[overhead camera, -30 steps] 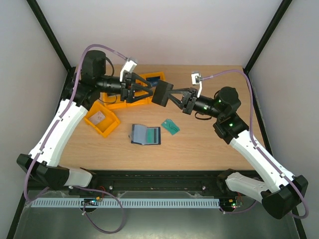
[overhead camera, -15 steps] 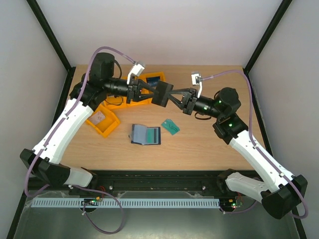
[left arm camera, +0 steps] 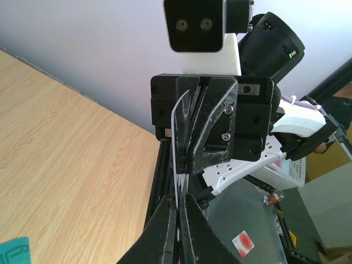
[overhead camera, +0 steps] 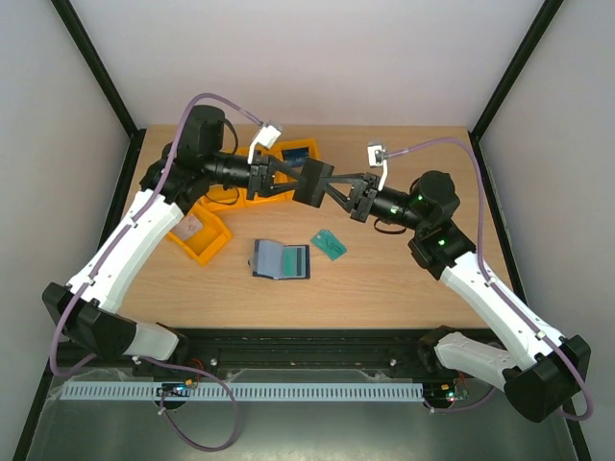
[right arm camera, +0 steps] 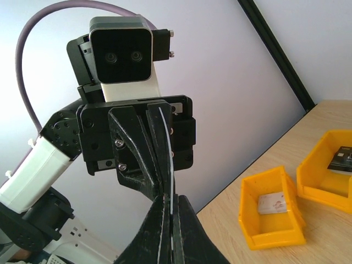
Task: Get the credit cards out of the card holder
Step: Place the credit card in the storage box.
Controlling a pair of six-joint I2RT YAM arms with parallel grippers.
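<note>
Closest to the arm bases, the card holder (overhead camera: 282, 260) lies open on the surface (overhead camera: 404, 279), pale inside up, with a teal card showing on its right half. A lone teal card (overhead camera: 329, 244) lies flat just beside it at 2 o'clock. At the holder's 10 o'clock an orange bin (overhead camera: 207, 252) holds a pale card (overhead camera: 189, 224). More orange bins stand beyond, toward 11 and 12 o'clock, and the farthest bin (overhead camera: 314, 147) has something dark in it. Above the surface, at the holder's 12 o'clock, a dark credit card (overhead camera: 309, 181) hangs in the air, pinched from both sides. The left claw (overhead camera: 291, 180) is closed on its 9 o'clock edge and the right claw (overhead camera: 332, 185) is closed on its 3 o'clock edge. Both wrist views show this card edge-on, thin, between the two pairs of fingers.
</note>
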